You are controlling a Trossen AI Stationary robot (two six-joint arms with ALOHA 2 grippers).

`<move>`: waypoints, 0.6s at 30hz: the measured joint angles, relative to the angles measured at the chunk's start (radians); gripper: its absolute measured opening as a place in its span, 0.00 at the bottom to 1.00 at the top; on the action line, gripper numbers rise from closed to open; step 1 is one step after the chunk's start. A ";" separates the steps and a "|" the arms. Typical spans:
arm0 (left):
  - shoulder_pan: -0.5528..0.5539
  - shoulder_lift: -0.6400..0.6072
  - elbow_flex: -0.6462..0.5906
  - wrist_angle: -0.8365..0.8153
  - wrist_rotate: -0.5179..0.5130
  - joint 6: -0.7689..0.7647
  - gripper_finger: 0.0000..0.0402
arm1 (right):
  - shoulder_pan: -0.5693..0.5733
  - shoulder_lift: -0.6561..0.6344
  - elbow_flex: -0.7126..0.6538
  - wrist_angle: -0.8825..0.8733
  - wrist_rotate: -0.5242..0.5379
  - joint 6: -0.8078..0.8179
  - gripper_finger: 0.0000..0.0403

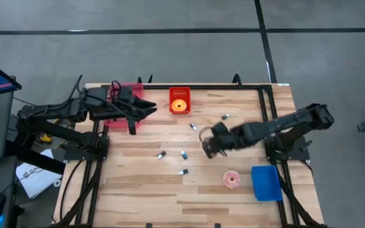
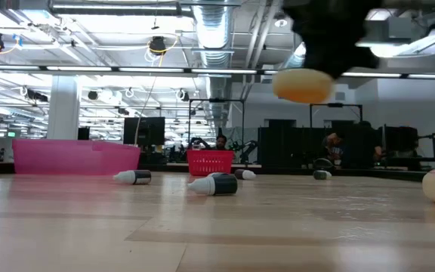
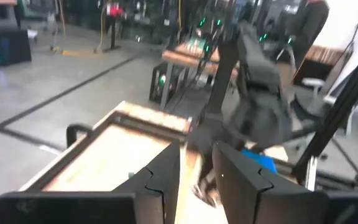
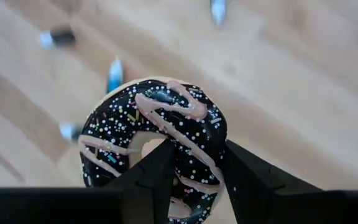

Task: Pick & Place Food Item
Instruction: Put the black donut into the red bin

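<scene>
A chocolate-glazed donut (image 4: pixel 160 124) with pink drizzle and sprinkles hangs above the middle of the table, and my right gripper (image 4: pixel 194 155) is shut on it. In the low view its pale underside (image 2: pixel 302 85) shows well clear of the wood. My left gripper (image 1: pixel 146 111) stays raised over the pink bin (image 1: pixel 120 107) at the far left. Its fingers (image 3: pixel 166 171) stand a little apart with nothing between them. A pink-frosted donut (image 1: pixel 232 180) lies flat on the table beside the blue bin (image 1: pixel 266 182). My right gripper pinches one side of the donut's ring (image 4: pixel 194 140). One finger (image 4: pixel 154 171) is in the hole and the other (image 4: pixel 247 177) is on the outer rim. The fingers slant down from the table's right side. The donut is lifted clear and tilted, glazed face toward the wrist.
A red basket (image 1: pixel 179 100) holding an orange-yellow round item stands at the far edge, middle. Several small capped tubes (image 1: pixel 184 154) lie scattered over the middle of the wooden top. The low view shows the pink bin (image 2: pixel 74 156) and the red basket (image 2: pixel 210 162) at the back.
</scene>
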 joint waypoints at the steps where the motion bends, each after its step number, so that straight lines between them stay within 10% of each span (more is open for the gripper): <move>1: 0.000 -0.001 0.001 -0.030 -0.001 -0.002 0.23 | -0.036 0.000 0.007 0.016 0.002 -0.043 0.30; 18: 0.010 0.005 0.000 -0.370 -0.081 -0.024 0.23 | -0.584 0.181 0.184 0.290 -0.264 -0.499 0.29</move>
